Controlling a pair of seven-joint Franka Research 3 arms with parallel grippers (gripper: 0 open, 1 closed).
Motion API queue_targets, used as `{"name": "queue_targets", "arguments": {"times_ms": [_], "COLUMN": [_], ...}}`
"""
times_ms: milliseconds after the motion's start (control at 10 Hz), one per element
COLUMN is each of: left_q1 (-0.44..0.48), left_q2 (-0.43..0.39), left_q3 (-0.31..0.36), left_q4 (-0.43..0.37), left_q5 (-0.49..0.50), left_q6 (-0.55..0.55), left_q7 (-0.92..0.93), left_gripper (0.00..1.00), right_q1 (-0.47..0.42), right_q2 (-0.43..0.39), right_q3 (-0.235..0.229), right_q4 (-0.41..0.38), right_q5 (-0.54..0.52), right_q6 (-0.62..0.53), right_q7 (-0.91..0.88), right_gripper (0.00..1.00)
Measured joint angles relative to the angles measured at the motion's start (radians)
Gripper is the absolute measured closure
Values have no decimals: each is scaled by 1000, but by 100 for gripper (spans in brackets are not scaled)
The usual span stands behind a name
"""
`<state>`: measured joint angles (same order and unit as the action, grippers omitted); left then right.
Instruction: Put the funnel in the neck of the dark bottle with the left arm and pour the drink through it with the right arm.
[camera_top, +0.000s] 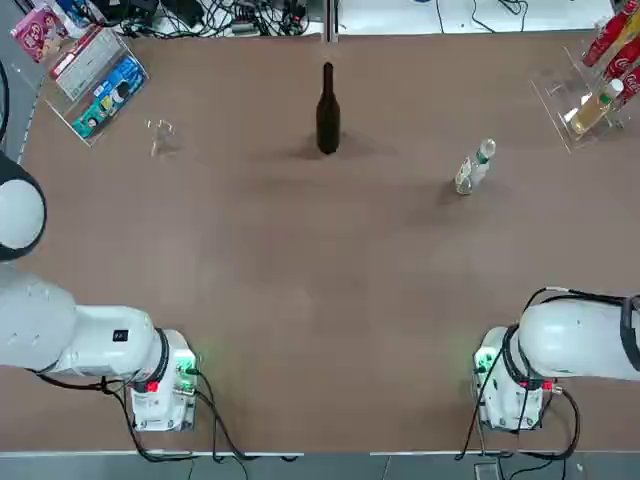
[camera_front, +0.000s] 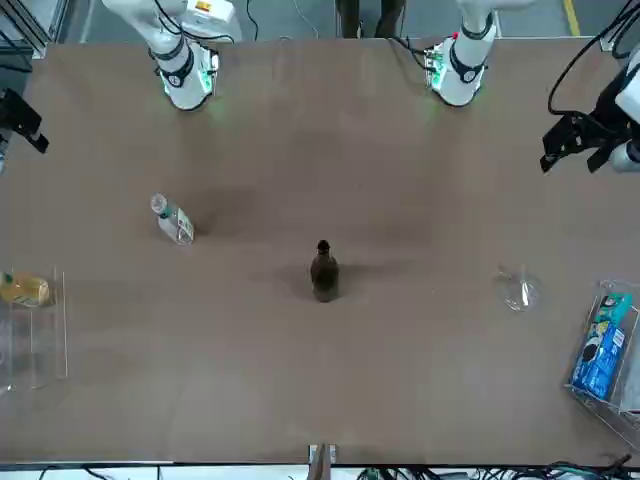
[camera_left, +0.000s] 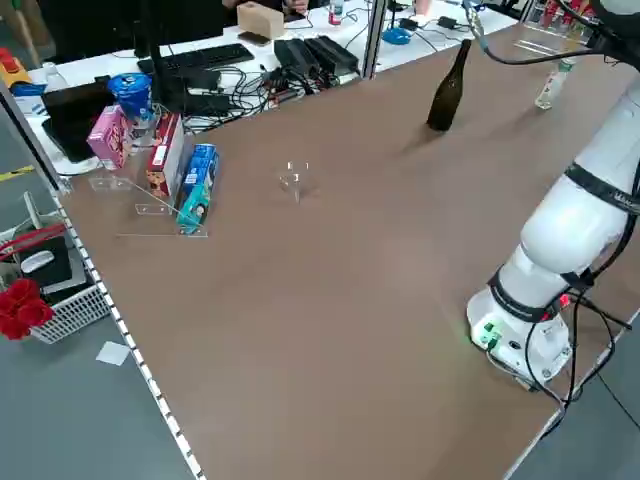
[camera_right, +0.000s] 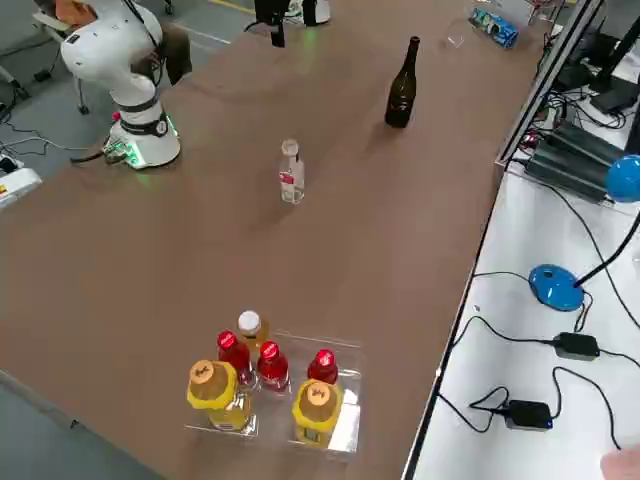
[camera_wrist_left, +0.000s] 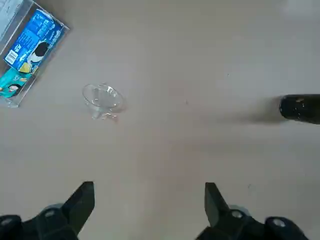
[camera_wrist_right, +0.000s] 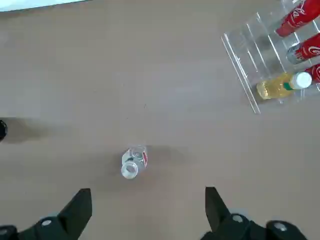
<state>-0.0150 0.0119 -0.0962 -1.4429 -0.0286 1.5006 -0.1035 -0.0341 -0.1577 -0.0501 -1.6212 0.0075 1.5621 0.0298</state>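
The dark bottle (camera_top: 327, 115) stands upright at the far middle of the table, also seen in the front view (camera_front: 323, 272). The clear funnel (camera_top: 160, 133) rests on the table at the far left (camera_wrist_left: 102, 99). The drink (camera_top: 474, 168), a small clear bottle with a white cap, stands to the right of the dark bottle (camera_wrist_right: 132, 162). My left gripper (camera_wrist_left: 150, 200) hangs open high above the table on the near left, well short of the funnel. My right gripper (camera_wrist_right: 148, 205) is open above the table, short of the drink. Both hold nothing.
A clear rack (camera_top: 560, 100) with red cola bottles and a yellowish bottle (camera_wrist_right: 280, 86) sits at the far right corner. A clear stand with snack packets (camera_top: 100, 85) sits at the far left corner. Cables and a keyboard (camera_left: 200, 58) lie beyond the far edge.
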Motion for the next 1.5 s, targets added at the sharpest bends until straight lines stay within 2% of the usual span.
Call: {"name": "queue_targets", "arguments": {"times_ms": [400, 600, 700, 900, 1100, 1500], "left_q1": [-1, -5, -5, -5, -3, 13], "left_q2": [2, 21, 51, 130, 219, 445], "left_q3": [0, 0, 1, 3, 3, 16], "left_q4": [0, -6, -9, -12, -19, -28], "left_q5": [0, 0, 4, 107, 178, 341], "left_q6": [0, 0, 2, 9, 19, 180], "left_q7": [-22, -133, -186, -232, -233, -233], "left_gripper": [3, 2, 2, 2, 2, 0], "right_q1": [-2, -3, -3, -4, -9, -12], "right_q2": [1, 2, 2, 6, 33, 56], "right_q3": [-2, -2, -1, -1, -2, -1], "right_q4": [-4, -5, -6, -11, -53, -67], "right_q5": [0, 0, 0, 0, 0, 0], "right_q6": [-41, -36, -33, -22, 17, 13], "right_q7": [1, 1, 1, 1, 0, 0], "right_gripper": [0, 0, 0, 0, 0, 0]}}
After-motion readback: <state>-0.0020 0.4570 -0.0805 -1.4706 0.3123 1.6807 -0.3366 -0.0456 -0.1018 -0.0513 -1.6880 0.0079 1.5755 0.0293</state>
